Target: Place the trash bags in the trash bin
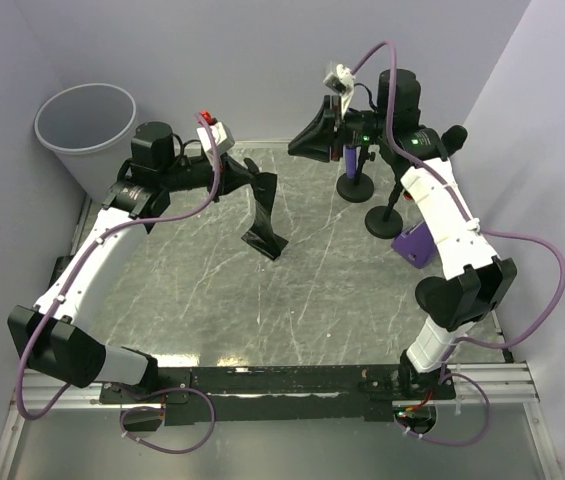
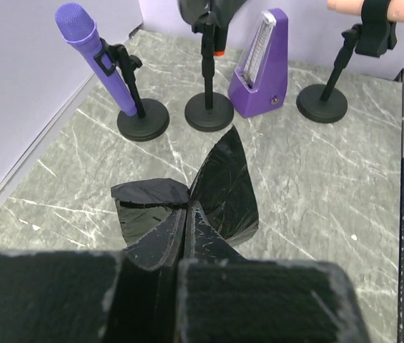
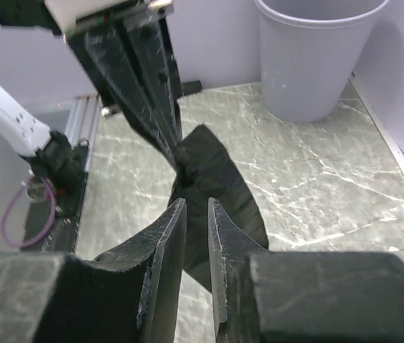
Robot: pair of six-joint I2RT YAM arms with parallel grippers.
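The left gripper is clamped shut on a crumpled, glossy black plastic trash bag above the grey marbled tabletop. The right gripper, near the bag, has its jaws slightly parted and empty. The round light grey plastic trash bin stands at the far left corner, well apart from the bag.

Robot lab cell — partition walls (plain lilac) around marble-look tabletop, arms bolted to aluminium rail.
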